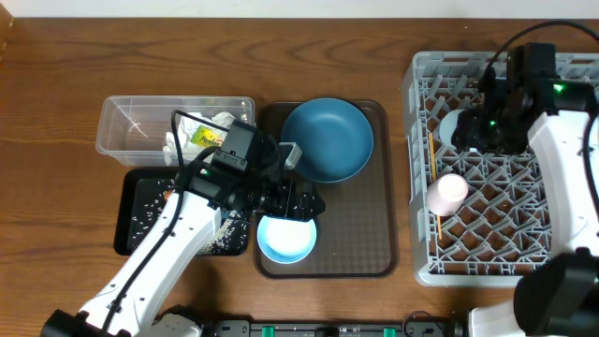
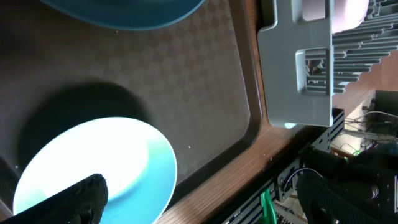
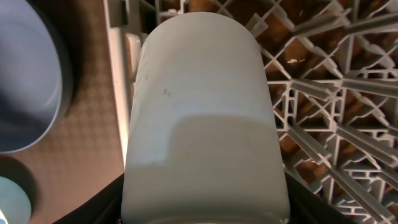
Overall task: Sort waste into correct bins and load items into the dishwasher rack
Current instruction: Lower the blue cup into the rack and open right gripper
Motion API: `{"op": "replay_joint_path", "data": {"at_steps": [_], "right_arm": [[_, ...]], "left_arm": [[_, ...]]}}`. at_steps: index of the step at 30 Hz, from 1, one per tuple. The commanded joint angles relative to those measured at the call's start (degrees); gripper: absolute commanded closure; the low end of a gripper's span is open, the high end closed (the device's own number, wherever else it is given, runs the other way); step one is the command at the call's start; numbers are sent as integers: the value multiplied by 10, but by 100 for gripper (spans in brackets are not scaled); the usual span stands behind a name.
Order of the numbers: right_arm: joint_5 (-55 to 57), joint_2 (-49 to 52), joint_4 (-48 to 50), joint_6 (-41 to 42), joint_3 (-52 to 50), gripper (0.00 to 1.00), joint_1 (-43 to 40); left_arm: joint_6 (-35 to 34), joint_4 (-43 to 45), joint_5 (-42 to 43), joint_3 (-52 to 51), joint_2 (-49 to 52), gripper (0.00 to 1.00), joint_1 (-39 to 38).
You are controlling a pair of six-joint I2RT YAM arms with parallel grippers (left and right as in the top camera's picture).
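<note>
inside the right gripper (image 3: 205,214), light blue cup (image 3: 202,106) touches both fingers (image 3: 102,210).

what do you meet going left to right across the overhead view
clear plastic rectangular tub → large round blue plate → pinkish-white cup, lying in the big grey plastic lattice rack

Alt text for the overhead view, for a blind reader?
Left end effector hangs open over the bowl on the tray, beside the plate. Right end effector holds a light blue cup over the rack, where a pink cup lies.
</note>
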Motion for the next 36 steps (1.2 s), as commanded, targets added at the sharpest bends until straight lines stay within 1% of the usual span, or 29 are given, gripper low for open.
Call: {"op": "replay_joint_path", "data": {"at_steps": [1,5,7,8,10,11,12,13,14,24,29,31,32,34,36], "right_arm": [[5,23,6,7,9,86,1],[5,48,14,7,9,84,6],[5,56,15,7,9,79,6],[5,58,15,7,9,72,6],[5,58,15,7,9,53,6],[5,57,15,7,9,39,6],[5,56,14,8,9,21,6],[5,55,13,8,9,8,6],[5,54,11,8,11,1,6],[5,17,-21,8,42,1,6],[6,-14,-35,8,50,5,6],[6,-22,-37,8,50,11,6],[6,-24,-36,8,50,19,6],[13,-24,-33,8,50,44,6],[32,-22,-30,9,46,84,5]], "left_arm": [[7,-2,-7,-5,1,0,2],[7,-2,-7,-5,1,0,2],[7,-2,-7,-5,1,0,2],[7,-2,-7,-5,1,1,2],[7,-2,-7,-5,1,0,2],[7,-2,-7,-5,1,1,2],[7,-2,-7,-5,1,1,2],[7,-2,-7,-5,1,1,2],[7,-2,-7,-5,1,0,2],[7,-2,-7,-5,1,1,2],[7,-2,-7,-5,1,1,2],[7,-2,-7,-5,1,1,2],[7,-2,-7,-5,1,1,2],[7,-2,-7,-5,1,1,2],[7,-2,-7,-5,1,1,2]]}}
